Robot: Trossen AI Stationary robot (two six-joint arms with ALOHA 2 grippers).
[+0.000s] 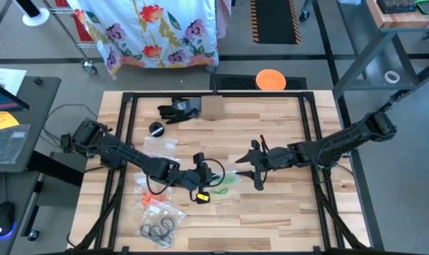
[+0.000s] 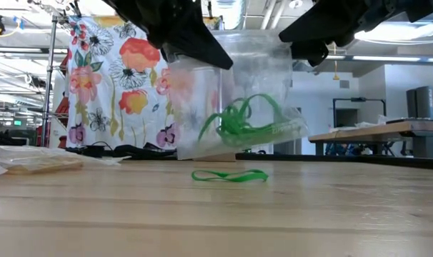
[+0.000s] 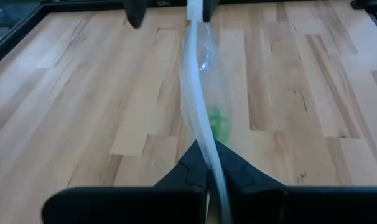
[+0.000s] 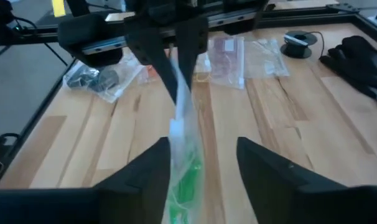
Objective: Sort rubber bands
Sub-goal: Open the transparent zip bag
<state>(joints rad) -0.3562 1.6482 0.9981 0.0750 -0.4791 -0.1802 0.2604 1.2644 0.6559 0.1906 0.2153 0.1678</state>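
A clear zip bag [image 2: 234, 107] with several green rubber bands [image 2: 241, 118] inside hangs in the air at the table's middle. My left gripper [image 3: 208, 163] comes from the left and is shut on the bag; it also shows in the high view [image 1: 214, 175]. My right gripper [image 4: 204, 162] comes from the right and is open, with its fingers on either side of the bag's other end [image 4: 182, 143]; in the high view it is at the middle right [image 1: 241, 168]. One loose green rubber band [image 2: 229, 175] lies flat on the table under the bag. My left gripper pinches the bag's upper edge [image 3: 204, 146] between its two fingers, coming roughly level from the table's left. The bag stands on edge, stretches away from the fingers and hangs clear of the table. My right gripper: the bag lies close along one finger [image 4: 157, 168], and I cannot tell whether they touch.
At the near left lie a bag of black bands [image 1: 158, 228] and a bag of orange bands [image 1: 152, 202]. More clear bags [image 1: 161, 145], a black glove [image 1: 179, 108] and a small box [image 1: 212, 108] lie toward the far edge; an orange disc is beyond it, off the table.
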